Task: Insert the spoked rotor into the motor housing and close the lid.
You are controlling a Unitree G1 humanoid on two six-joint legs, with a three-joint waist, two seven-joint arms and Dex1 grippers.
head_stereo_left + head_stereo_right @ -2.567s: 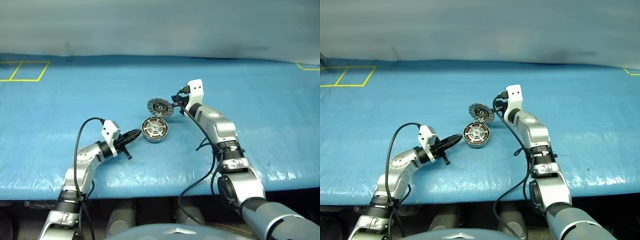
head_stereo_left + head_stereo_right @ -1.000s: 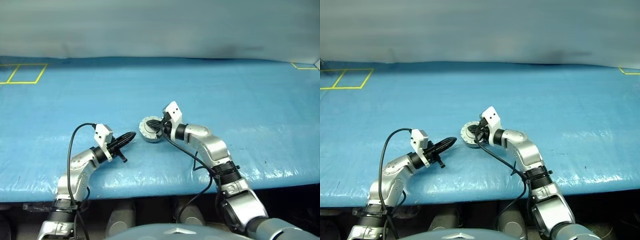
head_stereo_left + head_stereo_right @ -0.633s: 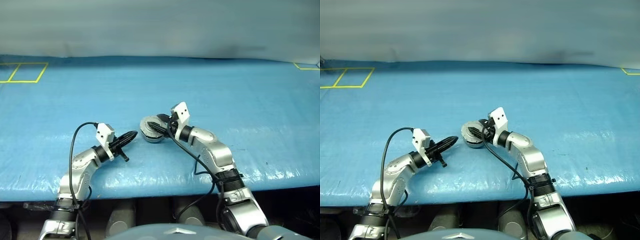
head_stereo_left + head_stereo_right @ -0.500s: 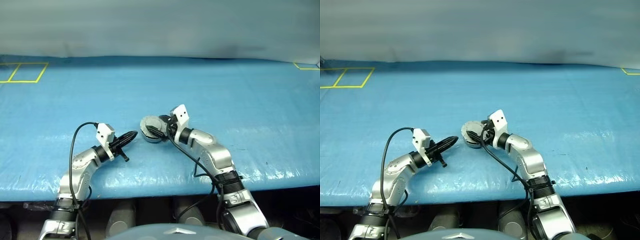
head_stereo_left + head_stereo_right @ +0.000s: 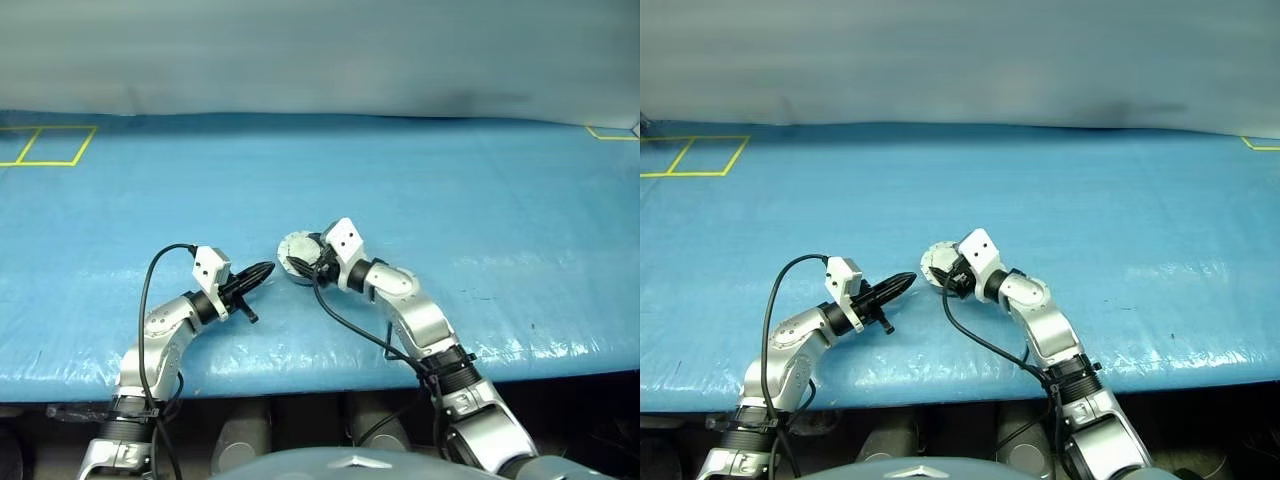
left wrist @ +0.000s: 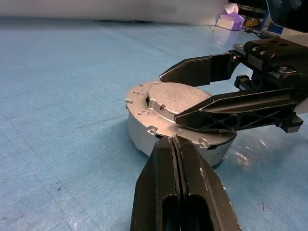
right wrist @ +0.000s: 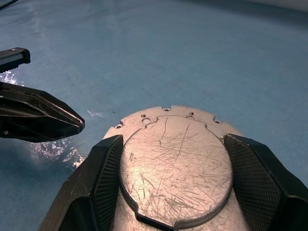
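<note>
Looked like a robot test lab: blue tarp-covered bench (image 5: 480,200), yellow taped squares (image 5: 45,144) at the tarp's far-left corner.

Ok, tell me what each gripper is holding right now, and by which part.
Left gripper: shut, holding nothing. Right gripper: open, its fingers either side of the lid on the motor housing; whether they touch it cannot be told.

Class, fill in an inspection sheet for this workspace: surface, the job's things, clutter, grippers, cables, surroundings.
Surface: blue cloth over the table.
Job's things: lid lies on the motor housing, plain scratched face up; spoked rotor cannot be seen.
Clutter: nothing seen.
Grippers: left gripper shut, tips beside the housing; right gripper open, one finger on each side of the lid.
Cables: black cable loops over the left arm; another hangs from the right wrist.
Surroundings: yellow floor-tape squares at far left.
</note>
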